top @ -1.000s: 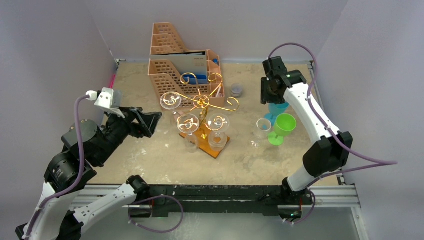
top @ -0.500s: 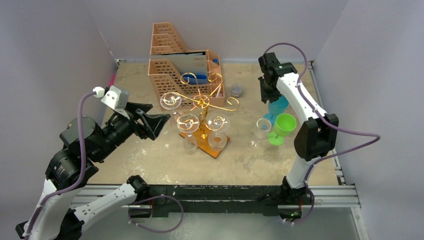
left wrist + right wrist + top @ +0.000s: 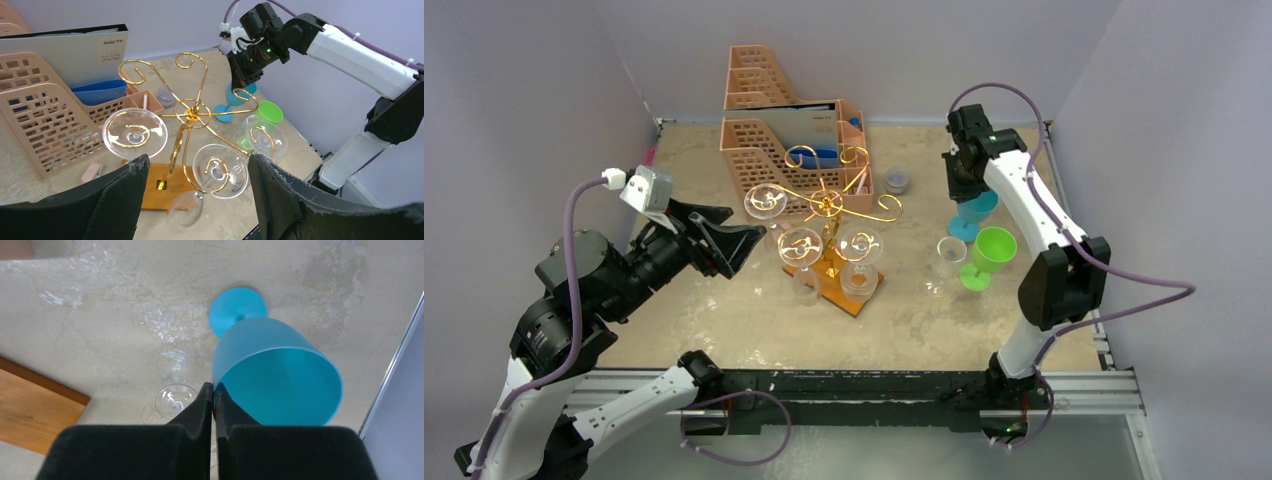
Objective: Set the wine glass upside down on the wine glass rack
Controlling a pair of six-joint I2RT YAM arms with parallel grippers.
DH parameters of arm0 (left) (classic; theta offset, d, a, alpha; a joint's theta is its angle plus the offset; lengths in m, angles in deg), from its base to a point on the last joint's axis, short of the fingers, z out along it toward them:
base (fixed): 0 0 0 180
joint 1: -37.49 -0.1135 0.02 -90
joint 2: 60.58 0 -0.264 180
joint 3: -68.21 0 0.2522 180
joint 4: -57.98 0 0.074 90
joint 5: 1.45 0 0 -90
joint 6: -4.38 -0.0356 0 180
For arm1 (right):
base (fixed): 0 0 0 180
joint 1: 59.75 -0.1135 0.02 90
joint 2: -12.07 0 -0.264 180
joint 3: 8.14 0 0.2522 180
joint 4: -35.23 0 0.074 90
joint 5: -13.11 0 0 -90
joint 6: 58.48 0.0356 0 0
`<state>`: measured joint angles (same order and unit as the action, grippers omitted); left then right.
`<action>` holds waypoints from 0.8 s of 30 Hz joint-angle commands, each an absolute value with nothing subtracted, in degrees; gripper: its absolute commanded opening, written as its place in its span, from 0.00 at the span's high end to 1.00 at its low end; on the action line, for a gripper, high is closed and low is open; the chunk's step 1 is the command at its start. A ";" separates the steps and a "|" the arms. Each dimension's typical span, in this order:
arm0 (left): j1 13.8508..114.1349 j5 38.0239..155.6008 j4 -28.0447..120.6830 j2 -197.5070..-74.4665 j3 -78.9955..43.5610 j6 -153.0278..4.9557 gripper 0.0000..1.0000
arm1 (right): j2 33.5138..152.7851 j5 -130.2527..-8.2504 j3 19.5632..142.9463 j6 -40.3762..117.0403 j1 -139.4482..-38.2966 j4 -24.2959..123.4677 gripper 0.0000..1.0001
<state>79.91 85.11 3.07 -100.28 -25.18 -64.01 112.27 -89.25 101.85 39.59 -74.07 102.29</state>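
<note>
Left wrist view puts the left gripper nearest, its jaws spread wide and empty. It faces the wine glass rack from the near left, probably waiting to help rather than to carry. Three clear glasses hang upside down on the rack, each with its foot caught in a gold scroll. The far scrolls are bare, so there is room for one more.

Right of the rack, a clear wine glass and a green wine glass stand upright just beside each other. Beyond them, at the far right, the right gripper has its jaws pinched on the rim of the blue wine glass. The glass leans with its foot toward the table; whether the foot touches cannot be told. A rim hold like this likely lets the wrist roll the glass over for hanging.

Farthest back, behind the rack, stands the peach file organizer.
</note>
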 commanded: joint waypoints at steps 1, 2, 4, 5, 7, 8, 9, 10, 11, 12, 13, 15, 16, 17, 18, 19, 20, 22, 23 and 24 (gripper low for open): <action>79.94 87.43 7.18 -101.52 -27.26 -60.31 0.30 | 103.77 -88.33 100.43 38.81 -74.01 95.37 1.00; 79.94 88.05 7.81 -102.14 -27.47 -59.73 0.30 | 102.23 -88.12 99.92 39.26 -73.99 93.85 1.00; 79.94 87.95 7.71 -103.96 -28.68 -57.71 0.31 | 98.96 -86.66 98.11 40.04 -74.01 90.39 1.00; 79.94 87.49 7.40 -104.83 -29.71 -56.69 0.31 | 97.25 -85.78 96.90 40.72 -74.02 88.08 1.00; 79.94 87.34 8.29 -106.07 -30.86 -54.86 0.31 | 93.32 -83.55 94.17 41.64 -73.99 83.56 1.00; 79.96 87.48 9.57 -106.41 -30.77 -53.94 0.31 | 91.41 -82.65 92.77 42.26 -73.98 81.15 1.00; 79.95 87.46 10.99 -106.74 -30.61 -52.97 0.31 | 89.43 -81.63 91.66 42.98 -73.98 79.31 1.00; 79.94 87.60 12.56 -107.21 -30.48 -52.11 0.30 | 86.70 -80.79 90.24 43.55 -73.98 77.16 1.00; 79.94 87.73 13.92 -107.82 -30.50 -51.39 0.29 | 84.62 -80.28 88.89 44.15 -73.99 74.80 1.00; 79.94 87.64 15.15 -108.73 -30.64 -50.62 0.28 | 82.40 -79.69 87.42 44.51 -73.99 72.65 1.00; 79.94 87.56 16.08 -109.65 -30.89 -49.69 0.27 | 80.34 -79.18 86.10 44.82 -73.99 70.45 1.00; 79.94 88.18 17.78 -111.86 -31.77 -48.37 0.25 | 76.03 -78.45 83.61 45.12 -73.99 66.64 1.00; 79.99 88.27 18.53 -112.89 -32.25 -47.62 0.23 | 74.05 -78.14 82.50 45.22 -73.99 64.80 1.00; 79.95 89.65 19.64 -113.95 -32.49 -47.04 0.21 | 71.99 -77.77 81.31 45.29 -73.98 63.07 1.00; 79.94 90.25 21.67 -114.85 -32.59 -46.08 0.21 | 70.15 -77.38 80.11 45.52 -74.03 61.21 1.00; 79.94 90.46 23.13 -115.56 -32.64 -45.22 0.20 | 68.27 -77.03 78.87 46.15 -74.00 59.20 1.00; 79.94 90.60 24.87 -116.20 -32.58 -44.33 0.20 | 66.63 -76.33 77.51 47.24 -73.99 56.83 1.00; 79.99 91.04 28.27 -117.74 -32.32 -42.44 0.20 | 63.78 -72.50 75.04 49.67 -73.99 51.02 1.00; 79.95 91.08 29.76 -118.43 -32.30 -41.40 0.20 | 62.76 -70.52 74.10 50.99 -73.98 48.67 1.00; 79.97 91.35 31.06 -119.07 -32.36 -40.45 0.20 | 61.81 -68.61 73.42 52.20 -73.98 46.39 1.00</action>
<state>79.91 89.33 21.47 -117.38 -30.82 -45.74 65.26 -76.42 76.14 47.00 -74.07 61.35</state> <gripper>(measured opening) 0.800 0.008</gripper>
